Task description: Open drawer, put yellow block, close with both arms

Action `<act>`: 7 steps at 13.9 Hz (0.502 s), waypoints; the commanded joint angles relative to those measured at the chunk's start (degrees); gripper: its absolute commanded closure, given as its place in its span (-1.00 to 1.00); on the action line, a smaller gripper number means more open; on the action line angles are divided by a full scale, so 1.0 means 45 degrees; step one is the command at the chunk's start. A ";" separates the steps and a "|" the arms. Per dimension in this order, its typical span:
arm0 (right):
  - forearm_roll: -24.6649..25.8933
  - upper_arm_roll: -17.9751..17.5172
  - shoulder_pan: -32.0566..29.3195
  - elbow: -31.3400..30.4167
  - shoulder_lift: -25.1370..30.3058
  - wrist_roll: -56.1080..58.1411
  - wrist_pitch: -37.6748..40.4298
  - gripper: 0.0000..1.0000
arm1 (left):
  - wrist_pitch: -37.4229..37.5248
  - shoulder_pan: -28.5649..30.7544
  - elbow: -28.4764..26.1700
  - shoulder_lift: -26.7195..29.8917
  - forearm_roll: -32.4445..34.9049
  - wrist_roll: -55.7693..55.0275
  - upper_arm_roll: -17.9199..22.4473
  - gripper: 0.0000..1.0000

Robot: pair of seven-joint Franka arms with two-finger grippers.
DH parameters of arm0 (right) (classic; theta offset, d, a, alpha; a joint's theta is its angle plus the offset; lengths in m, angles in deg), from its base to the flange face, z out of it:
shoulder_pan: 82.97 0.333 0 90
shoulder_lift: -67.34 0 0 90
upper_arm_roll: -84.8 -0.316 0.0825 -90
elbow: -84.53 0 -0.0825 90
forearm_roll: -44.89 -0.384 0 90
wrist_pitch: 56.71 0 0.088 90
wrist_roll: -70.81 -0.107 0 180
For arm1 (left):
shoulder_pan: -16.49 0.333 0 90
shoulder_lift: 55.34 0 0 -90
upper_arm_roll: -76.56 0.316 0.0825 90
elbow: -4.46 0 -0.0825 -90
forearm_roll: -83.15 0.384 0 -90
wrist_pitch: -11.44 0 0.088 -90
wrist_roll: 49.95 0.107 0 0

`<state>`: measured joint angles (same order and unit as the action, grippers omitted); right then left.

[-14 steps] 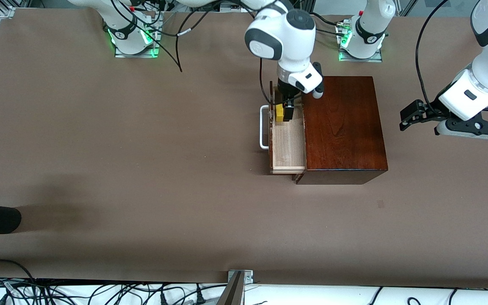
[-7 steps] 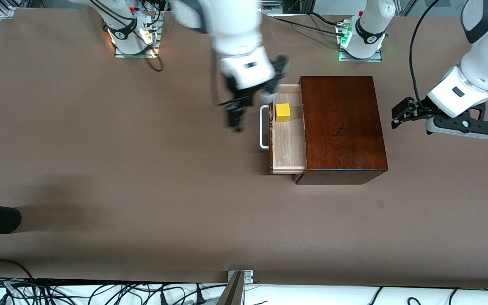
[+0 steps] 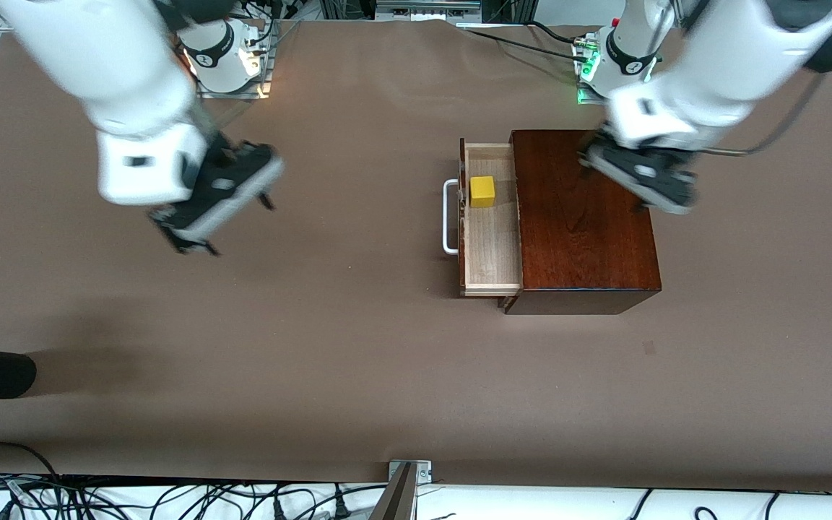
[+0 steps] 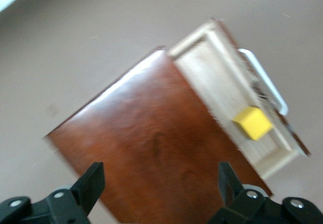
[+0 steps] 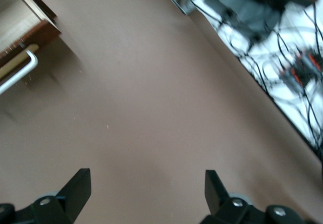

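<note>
Yellow block (image 3: 482, 191) sat in the open drawer (image 3: 490, 249). Both tools released: left tool (image 4: 159, 186) over the wooden box (image 3: 583, 217), right tool (image 5: 146, 193) over bare surface (image 3: 329, 325). I'd brace box w/ left, push handle (image 3: 448, 217) squarely w/ right.

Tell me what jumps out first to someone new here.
The small bright yellow cube sits in the pulled-out pale wood drawer of the dark reddish-brown wooden box. The left gripper hangs over that box, jaws open. The right gripper, jaws open, is over bare table toward the right arm's end.
</note>
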<state>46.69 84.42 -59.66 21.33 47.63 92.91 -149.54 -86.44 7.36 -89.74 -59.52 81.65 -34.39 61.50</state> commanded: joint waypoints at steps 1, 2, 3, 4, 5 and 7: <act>-0.0537 -0.0112 -0.1309 -0.3351 0.2443 -0.0748 -0.0211 -1.00 | 0.0229 -0.0352 0.0523 -0.0982 -0.0370 0.0644 -0.1201 -1.00; -0.0537 -0.0054 -0.1642 -0.3976 0.2893 -0.0788 -0.0191 -1.00 | 0.0267 -0.0644 0.0523 -0.1352 -0.0873 0.0644 -0.1708 -1.00; -0.0518 0.0101 -0.1723 -0.4639 0.3361 -0.0808 -0.0210 -1.00 | 0.0152 -0.1033 0.0659 -0.1820 -0.1226 0.0605 -0.2216 -1.00; -0.0479 0.0509 -0.1724 -0.5284 0.3811 -0.0828 -0.0230 -1.00 | 0.0151 -0.1579 0.1066 -0.2617 -0.1210 0.0469 -0.2357 -1.00; -0.0498 0.0822 -0.1724 -0.5851 0.4163 -0.1099 -0.0269 -1.00 | 0.0170 -0.2068 0.1631 -0.3360 -0.1152 0.0391 -0.2339 -1.00; -0.0459 0.1118 -0.1724 -0.6848 0.4867 -0.1355 -0.0521 -1.00 | 0.0073 -0.2499 0.1928 -0.4126 -0.0415 0.1553 -0.2436 -1.00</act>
<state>45.44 88.93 -67.34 -1.73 63.90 88.87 -149.58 -87.27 -2.62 -86.59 -72.30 77.73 -32.69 50.76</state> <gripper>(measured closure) 0.000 0.000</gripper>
